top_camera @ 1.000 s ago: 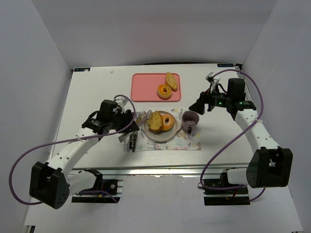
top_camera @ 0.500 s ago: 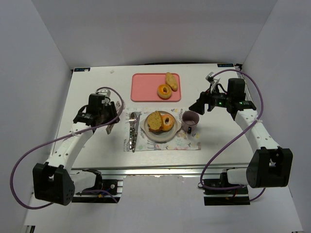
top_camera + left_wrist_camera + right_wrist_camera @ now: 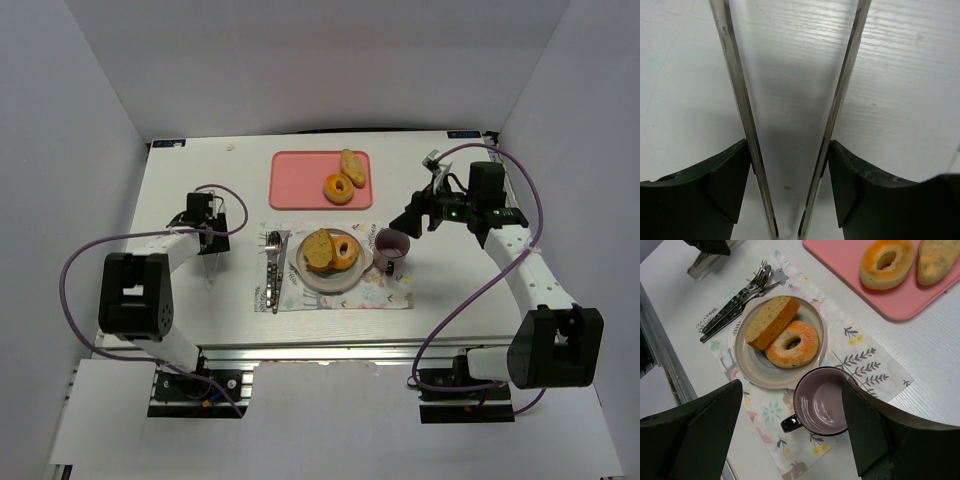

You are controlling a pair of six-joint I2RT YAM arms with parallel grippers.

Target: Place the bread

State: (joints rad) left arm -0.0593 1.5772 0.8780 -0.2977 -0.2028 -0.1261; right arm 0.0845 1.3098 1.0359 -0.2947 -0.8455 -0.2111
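The slice of bread (image 3: 771,321) lies on the plate (image 3: 752,371), touching a sugary donut (image 3: 792,343). The left gripper (image 3: 789,125) hangs wide open over the bare bench (image 3: 190,300) (metal tongs between its fingers). The right gripper (image 3: 792,440) is open too, above the purple mug (image 3: 820,402).

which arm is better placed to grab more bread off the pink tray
Right. Its end effector hangs beside the pink tray, whose two breads show in its wrist view. The left end effector sits over bare table, farther off.
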